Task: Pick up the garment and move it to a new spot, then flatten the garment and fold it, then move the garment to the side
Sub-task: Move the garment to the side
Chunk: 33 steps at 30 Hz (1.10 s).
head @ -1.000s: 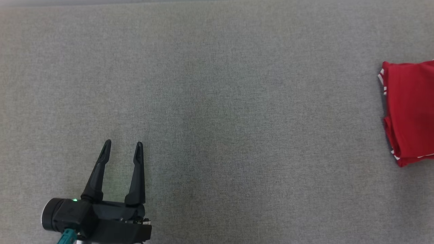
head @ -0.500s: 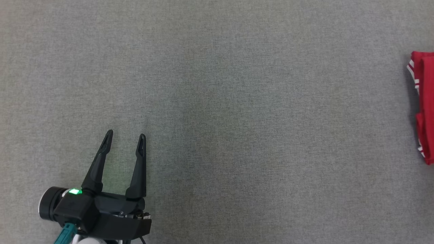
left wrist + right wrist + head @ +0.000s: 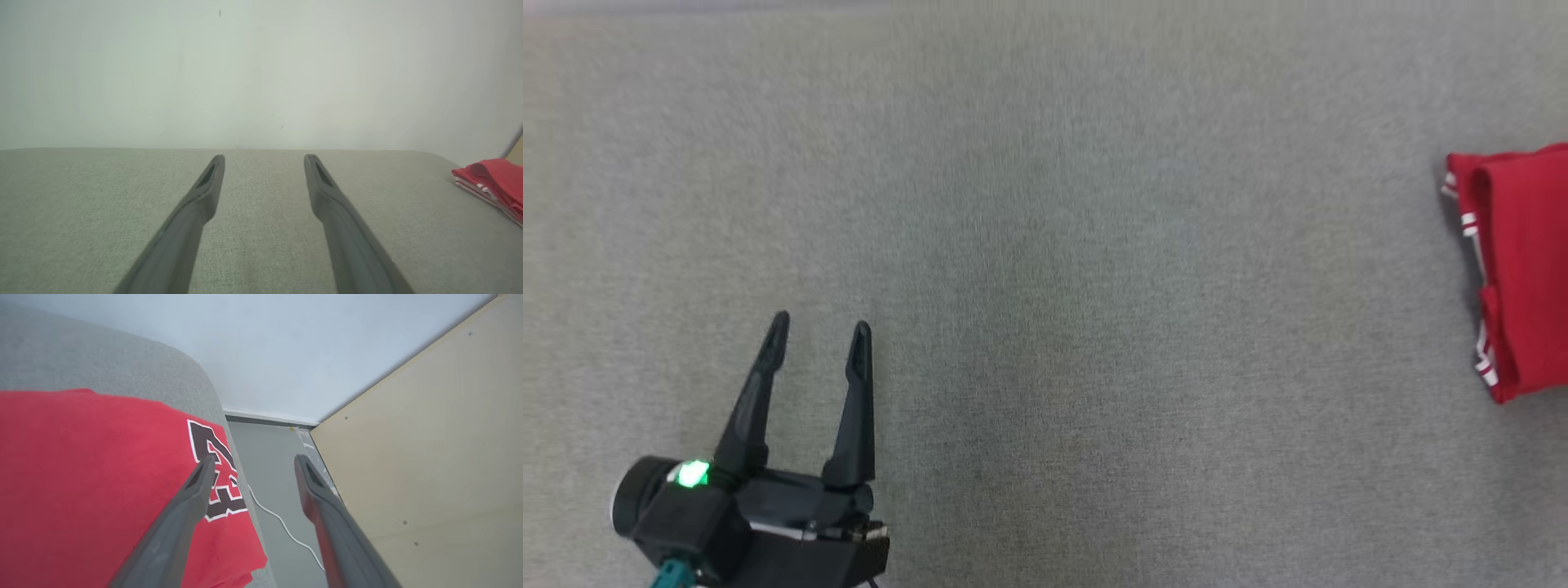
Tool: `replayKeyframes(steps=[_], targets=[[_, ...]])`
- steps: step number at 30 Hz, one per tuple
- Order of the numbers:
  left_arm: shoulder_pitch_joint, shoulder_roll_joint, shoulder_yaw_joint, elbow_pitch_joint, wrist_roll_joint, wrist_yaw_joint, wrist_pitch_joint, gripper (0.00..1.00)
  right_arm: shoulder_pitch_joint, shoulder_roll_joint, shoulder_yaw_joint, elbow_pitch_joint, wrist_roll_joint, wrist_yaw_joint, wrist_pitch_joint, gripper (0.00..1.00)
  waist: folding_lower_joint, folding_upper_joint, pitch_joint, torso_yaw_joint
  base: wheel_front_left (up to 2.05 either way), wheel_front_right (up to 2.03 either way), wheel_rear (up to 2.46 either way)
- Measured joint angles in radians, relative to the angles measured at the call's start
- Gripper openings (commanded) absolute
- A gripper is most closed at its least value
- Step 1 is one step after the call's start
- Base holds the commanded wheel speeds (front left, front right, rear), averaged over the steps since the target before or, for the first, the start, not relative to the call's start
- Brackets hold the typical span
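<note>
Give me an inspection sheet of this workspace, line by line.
Surface: grey fabric surface, flat and even.
Job's things: red garment, folded, lying at the surface's right end, dark number print facing up.
Clutter: nothing seen.
Grippers: left gripper open over bare fabric, holding nothing; right gripper open above the garment's edge, holding nothing.
Cables: white cable lying on the floor beside the surface.
Surroundings: pale wall behind; beige panel to the right.
</note>
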Motion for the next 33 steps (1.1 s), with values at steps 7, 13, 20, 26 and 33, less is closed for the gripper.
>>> replayKeyframes(steps=[7, 13, 20, 26, 33], targets=[[0.054, -0.028, 0.048, 0.027, -0.014, 0.01, 0.0, 1.0, -0.005, -0.033, 0.137, 0.16, 0.267, 0.0, -0.277, 1.0, -0.0001, -0.0001, -0.099, 0.005, 0.0, 0.0, 0.0], [0.097, -0.038, 0.084, 0.086, -0.019, 0.043, 0.0, 1.0, -0.014, 0.079, 0.323, 0.212, 0.375, 0.0, -0.425, 1.0, -0.0001, -0.0002, -0.186, 0.013, 0.0, 0.0, 0.0], [0.153, -0.043, 0.095, 0.142, -0.04, 0.049, 0.0, 1.0, 0.15, 0.256, 0.345, 0.164, 0.392, 0.0, -0.533, 1.0, -0.0003, -0.0002, -0.29, 0.031, 0.0, 0.0, 0.0], [0.188, -0.044, 0.117, 0.155, -0.044, 0.047, 0.0, 1.0, 0.269, 0.358, 0.39, 0.082, 0.386, 0.0, -0.569, 1.0, -0.0003, -0.0003, -0.361, 0.047, 0.0, 0.0, 0.0], [0.235, -0.044, 0.147, 0.123, -0.021, 0.034, 0.0, 1.0, 0.341, 0.394, 0.433, 0.029, 0.397, 0.0, -0.563, 1.0, -0.0002, -0.0002, -0.399, 0.037, 0.0, 0.0, 0.0]])
